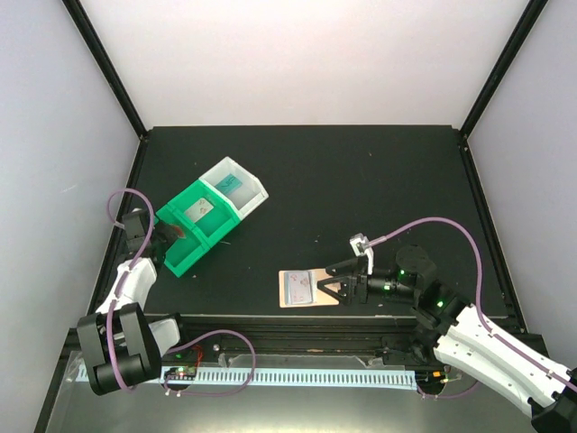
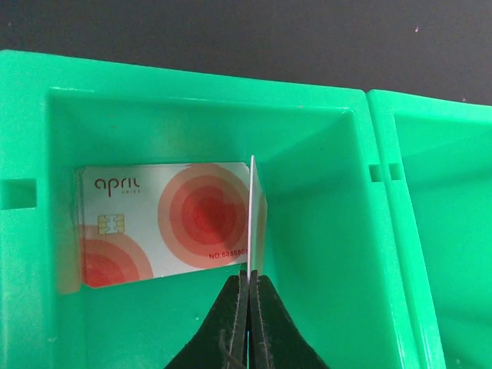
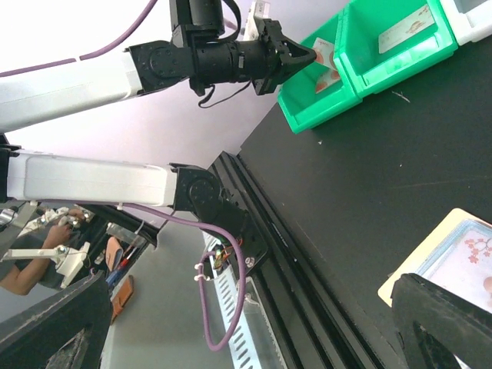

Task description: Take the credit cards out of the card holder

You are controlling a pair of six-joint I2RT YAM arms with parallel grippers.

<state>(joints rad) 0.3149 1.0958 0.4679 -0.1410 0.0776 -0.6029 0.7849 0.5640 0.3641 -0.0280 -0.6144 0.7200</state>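
Two cards sit in the near compartment of the green plastic bin [image 2: 323, 231] on the left. One's a white card with red circles [image 2: 169, 223] lying on the floor. The other's a thin pale card [image 2: 252, 215] standing on edge, pinched tight by the left gripper [image 2: 247, 280]. The flat peach-rimmed card holder [image 1: 305, 289] lies open on the black table [image 1: 361, 180], near edge, a bit right of centre. Over its right end the right gripper [image 1: 326, 281] has its fingers spread wide, can't tell if they touch.

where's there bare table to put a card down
Free: far table behind the bins; the middle between bins and card holder. Crowded: left edge, left pincer with a card in the green bin; near edge, right pincer at the holder.
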